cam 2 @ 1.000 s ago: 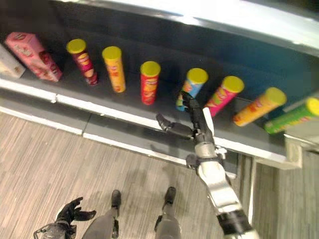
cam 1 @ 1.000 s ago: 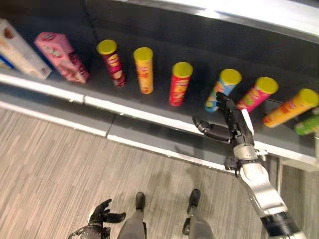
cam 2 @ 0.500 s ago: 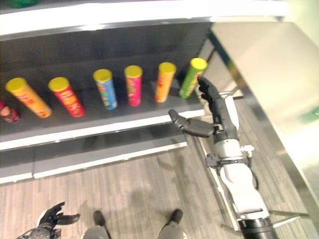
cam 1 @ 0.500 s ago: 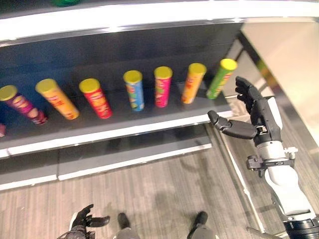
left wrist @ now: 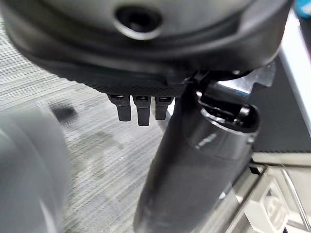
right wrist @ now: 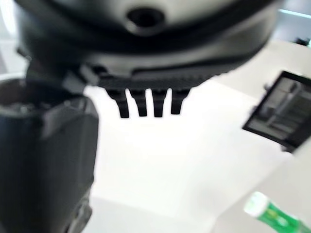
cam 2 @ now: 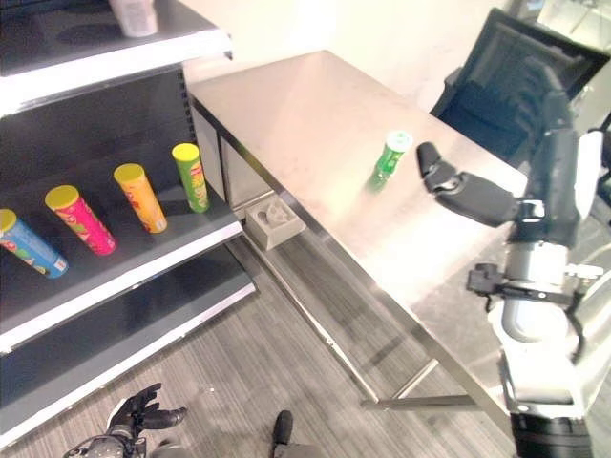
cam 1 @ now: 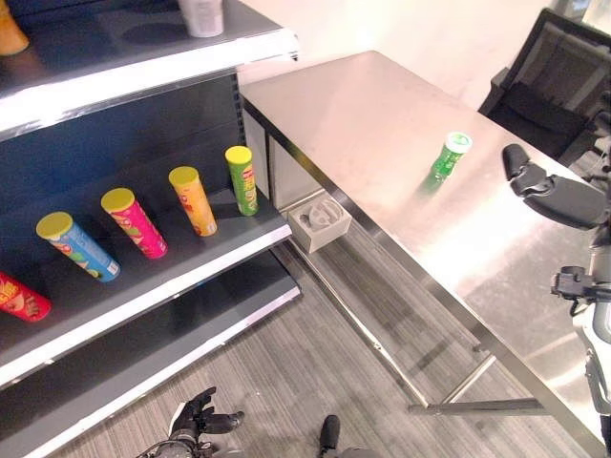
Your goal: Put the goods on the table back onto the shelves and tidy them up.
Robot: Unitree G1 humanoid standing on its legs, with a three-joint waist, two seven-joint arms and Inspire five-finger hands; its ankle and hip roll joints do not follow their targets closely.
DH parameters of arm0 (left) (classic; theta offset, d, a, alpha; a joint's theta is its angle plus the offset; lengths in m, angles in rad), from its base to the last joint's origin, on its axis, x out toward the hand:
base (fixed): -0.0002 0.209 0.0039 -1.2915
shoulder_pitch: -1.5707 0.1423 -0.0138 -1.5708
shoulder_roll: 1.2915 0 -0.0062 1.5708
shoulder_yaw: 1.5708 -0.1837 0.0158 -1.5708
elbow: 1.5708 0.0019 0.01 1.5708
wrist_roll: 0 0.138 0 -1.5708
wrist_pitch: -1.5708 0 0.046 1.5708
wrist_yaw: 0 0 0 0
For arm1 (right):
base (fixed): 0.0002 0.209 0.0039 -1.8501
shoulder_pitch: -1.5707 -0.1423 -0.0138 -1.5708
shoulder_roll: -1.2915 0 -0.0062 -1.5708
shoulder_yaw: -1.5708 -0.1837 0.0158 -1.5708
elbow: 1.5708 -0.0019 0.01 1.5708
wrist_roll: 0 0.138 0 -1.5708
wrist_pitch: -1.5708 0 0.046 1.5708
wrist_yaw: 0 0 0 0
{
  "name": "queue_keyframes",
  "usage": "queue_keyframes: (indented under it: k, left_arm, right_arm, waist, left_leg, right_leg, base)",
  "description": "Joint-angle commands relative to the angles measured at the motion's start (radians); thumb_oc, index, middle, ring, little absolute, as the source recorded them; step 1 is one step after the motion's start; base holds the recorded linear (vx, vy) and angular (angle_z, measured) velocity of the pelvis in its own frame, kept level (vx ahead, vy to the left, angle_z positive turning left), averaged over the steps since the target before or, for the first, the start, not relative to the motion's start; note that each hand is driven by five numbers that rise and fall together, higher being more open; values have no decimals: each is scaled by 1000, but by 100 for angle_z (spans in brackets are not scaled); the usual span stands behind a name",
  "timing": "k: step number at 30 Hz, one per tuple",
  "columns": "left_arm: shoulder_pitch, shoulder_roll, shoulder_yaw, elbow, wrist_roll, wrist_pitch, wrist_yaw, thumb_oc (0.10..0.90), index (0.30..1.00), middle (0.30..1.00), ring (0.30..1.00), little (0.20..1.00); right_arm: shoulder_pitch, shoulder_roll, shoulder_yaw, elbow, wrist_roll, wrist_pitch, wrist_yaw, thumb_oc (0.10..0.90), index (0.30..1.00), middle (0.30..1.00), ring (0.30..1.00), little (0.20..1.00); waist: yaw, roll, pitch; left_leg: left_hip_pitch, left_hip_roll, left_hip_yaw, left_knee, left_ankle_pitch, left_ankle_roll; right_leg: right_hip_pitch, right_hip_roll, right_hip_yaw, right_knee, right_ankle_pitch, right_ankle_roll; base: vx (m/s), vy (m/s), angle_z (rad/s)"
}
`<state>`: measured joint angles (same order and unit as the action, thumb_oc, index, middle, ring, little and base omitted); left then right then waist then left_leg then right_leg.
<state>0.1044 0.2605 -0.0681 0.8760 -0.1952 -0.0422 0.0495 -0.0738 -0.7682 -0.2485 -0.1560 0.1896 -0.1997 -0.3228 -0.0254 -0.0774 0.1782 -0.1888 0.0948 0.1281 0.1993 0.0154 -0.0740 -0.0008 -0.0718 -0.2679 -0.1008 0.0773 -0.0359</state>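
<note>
Cylindrical green can (cam 1: 450, 156) – upright – on brushed-steel table (cam 1: 382, 124).

Green can (cam 1: 449, 156) upright on steel table (cam 1: 382, 124), untouched; tubes (cam 1: 194, 200) shelved.

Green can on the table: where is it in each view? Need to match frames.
Left eye view: green can stands on the steel table, upper right of centre.
Right eye view: same can, just left of the right hand.
Right wrist view: can at the lower right corner.
Left wrist view: not in it.
Shared landmark: the steel table.
</note>
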Motion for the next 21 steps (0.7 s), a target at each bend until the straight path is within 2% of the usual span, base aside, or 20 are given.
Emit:
queue_keyframes:
  k: [1, 2, 3, 5, 7, 10, 13, 14, 15, 16, 17, 19, 20, 21]
  left_arm:
    - [-4, 64, 1, -23, -1, -37, -5, 800, 900, 900, 900, 900]
    - [-4, 64, 1, -23, -1, -38, -5, 800, 900, 900, 900, 900]
    - [-5, 60, -4, -21, 3, -37, -8, 800, 900, 900, 900, 900]
    - [-2, 55, -8, -13, -7, -37, -5, 800, 900, 900, 900, 900]
    - [6, 45, -4, -3, -3, -38, -1, 800, 900, 900, 900, 900]
    - [7, 49, -4, 4, 3, -38, -4, 800, 900, 900, 900, 900]
    - [-2, 58, -5, 10, 15, -35, -8, 800, 900, 900, 900, 900]
    - [-5, 63, -2, 7, 19, -33, -8, 800, 900, 900, 900, 900]
    - [-5, 63, -2, 7, 19, -33, -8, 800, 900, 900, 900, 900]
    - [-14, 71, -3, 12, 25, -34, -1, 800, 900, 900, 900, 900]
    - [-20, 76, 1, 16, 30, -33, 6, 800, 900, 900, 900, 900]
    - [-23, 77, -1, 9, 30, -36, 6, 800, 900, 900, 900, 900]
    - [-24, 77, -2, 9, 30, -36, 6, 800, 900, 900, 900, 900]
    - [-30, 78, -7, 13, 31, -38, 7, 800, 900, 900, 900, 900]
  right_arm:
    - [-128, -42, -86, -30, 23, -73, -14, 800, 900, 900, 900, 900]
    - [-128, -42, -86, -30, 23, -73, -14, 800, 900, 900, 900, 900]
    - [-133, -48, -79, -16, 24, -71, -15, 800, 900, 900, 900, 900]
    - [-152, -49, -60, -1, 21, -72, -22, 800, 900, 900, 900, 900]
    - [-166, -41, -48, 11, -12, -59, -27, 800, 900, 900, 900, 900]
    - [-162, -38, -48, 15, -31, -48, -22, 800, 900, 900, 900, 900]
    - [-158, -27, -44, 19, -69, -39, -27, 800, 900, 900, 900, 900]
    - [-156, -17, -46, 13, -78, -34, -24, 800, 900, 900, 900, 900]
    - [-156, -17, -46, 13, -78, -34, -24, 800, 900, 900, 900, 900]
    - [-150, 2, -62, 4, -91, -29, -27, 800, 900, 900, 900, 900]
    - [-138, 22, -77, -1, -96, -30, -34, 800, 900, 900, 900, 900]
    - [-131, 27, -91, 1, -103, -30, -42, 800, 900, 900, 900, 900]
    - [-130, 27, -92, 0, -102, -30, -42, 800, 900, 900, 900, 900]
    - [-129, 28, -101, 6, -100, -30, -46, 800, 900, 900, 900, 900]
  waist:
    - [50, -6, 24]
    - [50, -7, 23]
    - [56, 4, 21]
    - [70, 18, 26]
    - [68, 28, 3]
    - [63, 24, -14]
    - [67, 25, -7]
    - [65, 28, 6]
    - [65, 28, 6]
    - [52, 37, 29]
    - [49, 42, 40]
    - [54, 45, 36]
    - [53, 46, 36]
    - [52, 48, 34]
  left_leg:
    - [2, -5, 17, -27, -41, 5]
    - [2, -6, 17, -29, -40, 5]
    - [-5, -57, 11, -58, -29, 13]
    - [-16, -93, -17, -88, -15, 15]
    - [60, -97, -24, -181, -2, 31]
    - [86, -97, -11, -211, 3, 35]
    - [129, -95, 11, -239, -2, 56]
    - [143, -93, 13, -241, -7, 65]
    - [143, -93, 13, -241, -7, 65]
    - [166, -86, 10, -241, -12, 82]
    - [175, -81, -1, -243, -17, 87]
    - [176, -67, -12, -249, -24, 75]
    - [176, -66, -15, -249, -25, 75]
    - [176, -60, -24, -252, -29, 67]
  right_leg:
    - [34, -8, -16, 16, -84, 147]
    - [33, -9, -16, 16, -84, 147]
    - [36, 5, -4, 17, -82, 148]
    - [32, 20, 15, 20, -82, 151]
    - [44, 32, 32, 20, -91, 157]
    - [43, 24, 39, 33, -98, 161]
    - [-12, -5, 51, 199, -124, 175]
    - [-46, -14, 57, 289, -127, 195]
    - [-46, -14, 57, 289, -127, 195]
    - [-104, -34, 65, 443, -103, 231]
    - [-157, -70, 77, 525, -95, 229]
    - [-167, -133, 65, 466, -98, 213]
    - [-163, -132, 62, 461, -98, 212]
    - [-160, -154, 59, 404, -92, 208]
  base:
    - [20, 3, -46]
    - [48, 14, -51]
    - [76, 21, -49]
    - [98, 58, -28]
    - [156, 110, -37]
    - [131, 99, -25]
    - [82, 131, -19]
    - [38, 76, -39]
    - [40, 94, -51]
    - [44, 67, -41]
    - [80, 37, -12]
    - [76, -65, 14]
    - [73, -90, 14]
    - [176, -229, 16]
